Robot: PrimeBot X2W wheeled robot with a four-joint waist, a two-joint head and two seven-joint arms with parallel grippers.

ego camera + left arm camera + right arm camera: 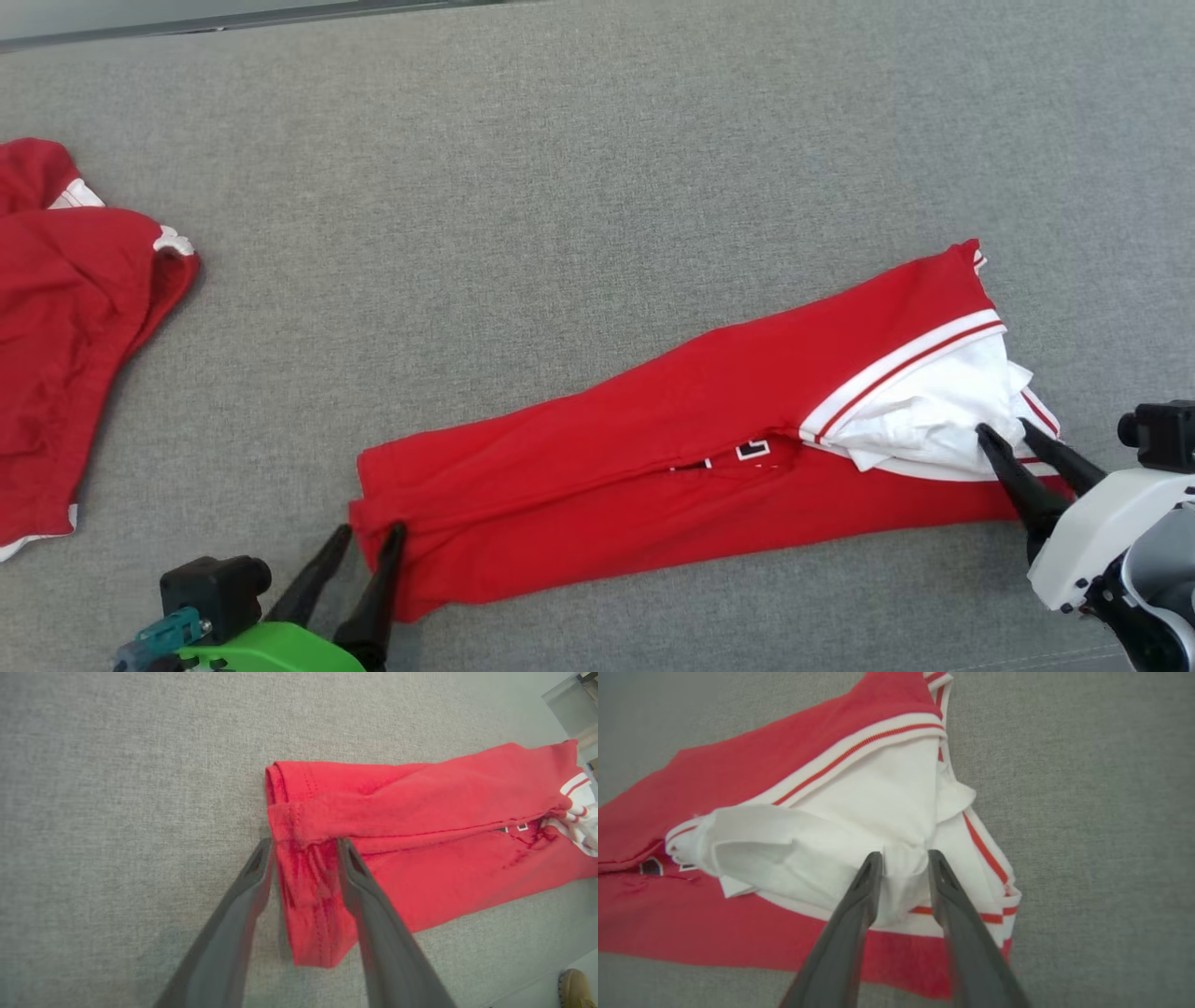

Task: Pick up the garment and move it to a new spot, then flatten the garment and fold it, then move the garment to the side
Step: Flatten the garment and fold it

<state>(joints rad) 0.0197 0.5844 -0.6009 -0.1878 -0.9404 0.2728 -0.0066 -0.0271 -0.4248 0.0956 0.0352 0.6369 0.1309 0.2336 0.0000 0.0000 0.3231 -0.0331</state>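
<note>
The garment (653, 448) is red with white striped trim and a white inner side. It lies folded into a long band on the grey surface, running from lower left to upper right. My left gripper (373, 529) is at its near left end, fingers apart. In the left wrist view the left gripper (304, 842) straddles the hemmed corner of the garment (420, 835). My right gripper (1001, 427) is at the right end, open. In the right wrist view the right gripper (906, 854) has a bunched bit of white cloth of the garment (738, 779) between its parted fingers.
A second red garment (65, 327) lies crumpled at the left edge of the grey surface (560, 187). The surface's far edge (233, 19) runs along the top. A tan shoe (577, 987) stands on the floor beyond the near edge.
</note>
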